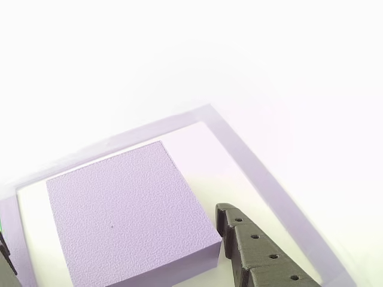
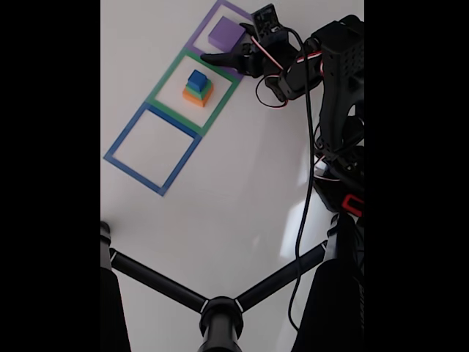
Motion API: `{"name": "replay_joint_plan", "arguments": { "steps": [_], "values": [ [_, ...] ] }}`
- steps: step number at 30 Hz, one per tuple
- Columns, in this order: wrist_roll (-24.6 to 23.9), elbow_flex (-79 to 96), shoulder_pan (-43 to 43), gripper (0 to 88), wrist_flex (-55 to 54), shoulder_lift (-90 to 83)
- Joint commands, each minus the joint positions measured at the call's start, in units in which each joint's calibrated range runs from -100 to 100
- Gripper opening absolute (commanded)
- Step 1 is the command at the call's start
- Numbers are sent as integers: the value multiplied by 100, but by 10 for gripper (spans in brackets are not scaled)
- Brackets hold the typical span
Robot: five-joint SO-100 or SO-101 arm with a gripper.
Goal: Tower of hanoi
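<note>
A flat lilac block (image 1: 128, 209) lies inside a purple taped square (image 1: 263, 179) on the white table. In the fixed view the same block (image 2: 226, 32) sits in the purple square (image 2: 233, 7) at the top. My gripper (image 2: 229, 44) hovers over it, open, with the block between its dark fingers (image 1: 251, 245); neither finger presses on it. In the neighbouring green square (image 2: 166, 77) stands a small stack (image 2: 198, 88): orange at the bottom, green in the middle, blue on top. The blue square (image 2: 126, 130) below it holds nothing.
The arm's black body and red and black cables (image 2: 337, 73) fill the right side of the fixed view. A black stand with spread legs (image 2: 220, 308) crosses the bottom. White tabletop lies left of the squares.
</note>
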Motion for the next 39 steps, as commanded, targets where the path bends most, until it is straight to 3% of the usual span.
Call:
{"name": "replay_joint_plan", "arguments": {
  "steps": [1,25,39],
  "values": [
    [0,-147,-21,389,-130,-47],
    [0,-128,-203,191,-130,-39],
    [0,53,-376,171,275,-685]
  ]
}}
